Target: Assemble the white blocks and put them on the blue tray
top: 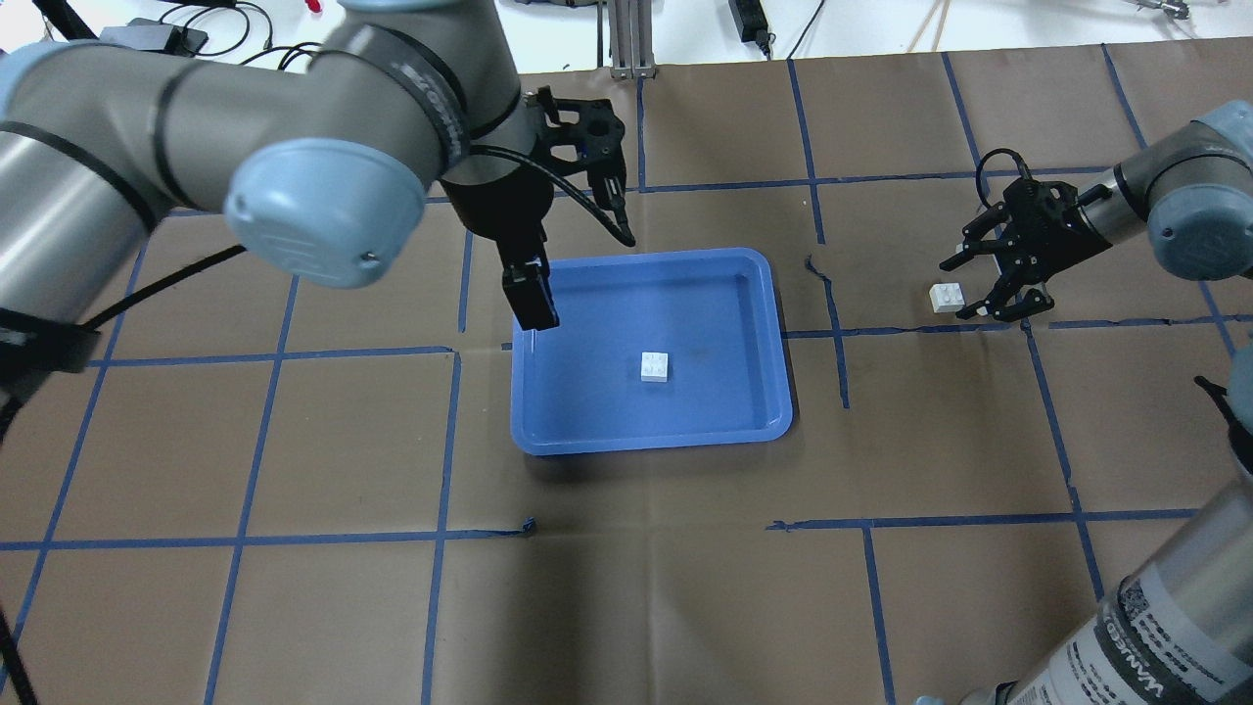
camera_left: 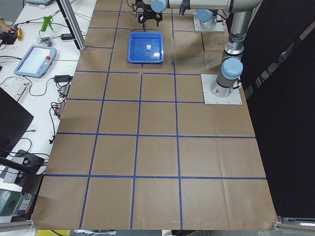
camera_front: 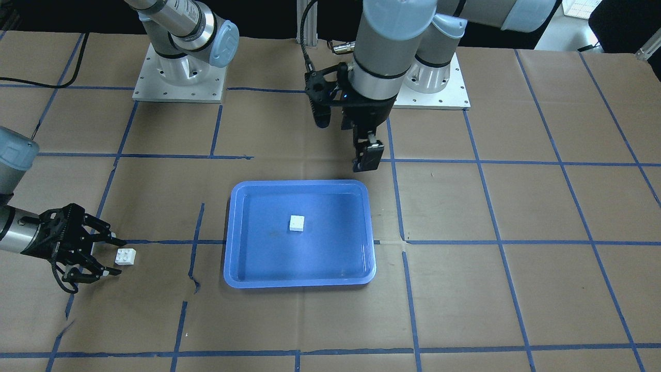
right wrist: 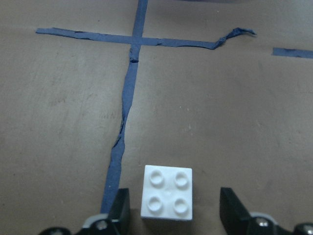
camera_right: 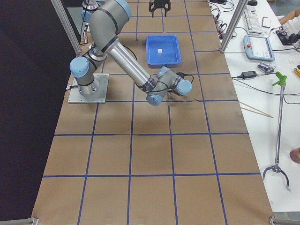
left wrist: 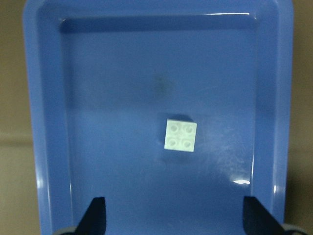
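Observation:
The blue tray [top: 548,443] lies mid-table, and it also shows in the front view [camera_front: 235,274]. One white block [top: 655,366] sits studs up near its middle, seen too in the left wrist view [left wrist: 180,135]. My left gripper [top: 533,308] hangs open and empty above the tray's left rim. The second white block [top: 947,297] rests studs up on the paper, well to the tray's right. My right gripper [top: 957,290] is low and open, its fingertips either side of this block [right wrist: 167,197] without closing on it.
Brown paper with a blue tape grid covers the table [top: 636,587]. Torn tape [top: 817,269] lies between the tray and the right block. The two arm bases [camera_front: 178,72] stand on the robot's side. A desk with devices [camera_left: 34,59] runs along the far edge.

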